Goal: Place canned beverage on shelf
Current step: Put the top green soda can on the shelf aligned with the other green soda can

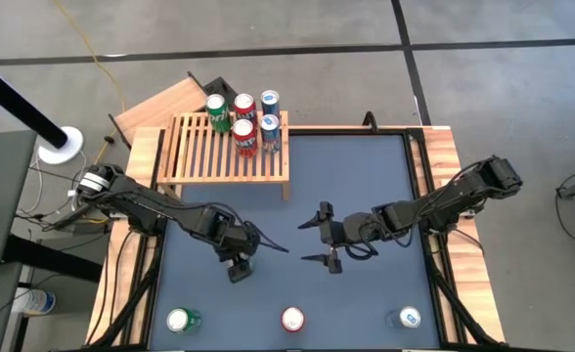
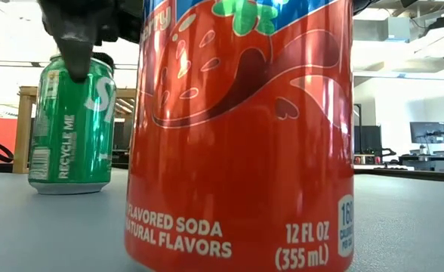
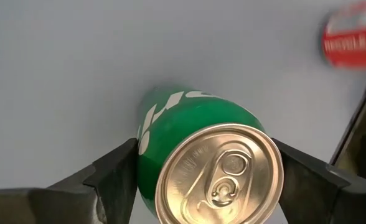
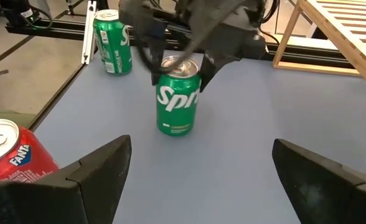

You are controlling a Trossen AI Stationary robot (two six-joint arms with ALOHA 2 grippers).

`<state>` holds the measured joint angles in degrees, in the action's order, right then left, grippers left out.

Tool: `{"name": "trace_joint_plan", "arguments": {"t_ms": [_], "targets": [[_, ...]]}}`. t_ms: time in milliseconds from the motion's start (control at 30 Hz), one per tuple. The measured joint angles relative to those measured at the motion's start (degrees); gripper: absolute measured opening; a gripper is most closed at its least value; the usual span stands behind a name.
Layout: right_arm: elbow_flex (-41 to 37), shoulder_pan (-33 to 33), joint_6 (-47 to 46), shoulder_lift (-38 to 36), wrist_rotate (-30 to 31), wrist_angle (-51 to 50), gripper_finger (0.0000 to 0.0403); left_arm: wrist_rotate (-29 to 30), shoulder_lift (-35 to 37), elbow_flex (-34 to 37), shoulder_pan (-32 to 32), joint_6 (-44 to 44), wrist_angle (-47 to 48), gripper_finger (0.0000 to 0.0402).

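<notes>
From above, the left gripper (image 1: 237, 266) hides the green soda can (image 3: 201, 162); its wrist view shows fingers on both sides, gripping it. The right gripper (image 1: 325, 235), open, waits near the middle of the table. The slatted wooden shelf (image 1: 204, 152) stands at 12 o'clock.

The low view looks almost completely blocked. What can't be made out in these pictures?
- Low view: the red can fills the frame, hiding the right gripper and most of the shelf.
- High view: the left gripper covers the green can beneath it.
- High view: labels on the shelf cans are too small to read.
</notes>
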<state>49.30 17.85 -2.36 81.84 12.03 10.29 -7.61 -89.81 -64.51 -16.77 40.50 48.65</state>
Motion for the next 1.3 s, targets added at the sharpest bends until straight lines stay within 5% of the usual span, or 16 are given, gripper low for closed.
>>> {"name": "trace_joint_plan", "arguments": {"t_ms": [233, 600, 1000, 1300], "targets": [[0.0, 0.0, 0.0, 0.0, 0.0, 0.0, 0.038, -1.3, -0.1, -2.1, -0.2, -23.9, 7.5, 0.0291], [0.0, 0.0, 0.0, 0.0, 0.0, 0.0, 0.038, 4.2, -0.5, -6.6, -1.7, -53.3, 13.8, 0.0291], [0.0, 0.0, -0.2, 0.0, 0.0, 0.0, 0.038, 5.1, -1.7, -6.7, -1.8, -68.7, 16.4, 0.0292], [0.0, 0.0, -0.2, 0.0, 0.0, -0.1, 0.038, 5.0, -3.0, -6.9, -2.2, -61.5, 15.5, 0.0312]]}}
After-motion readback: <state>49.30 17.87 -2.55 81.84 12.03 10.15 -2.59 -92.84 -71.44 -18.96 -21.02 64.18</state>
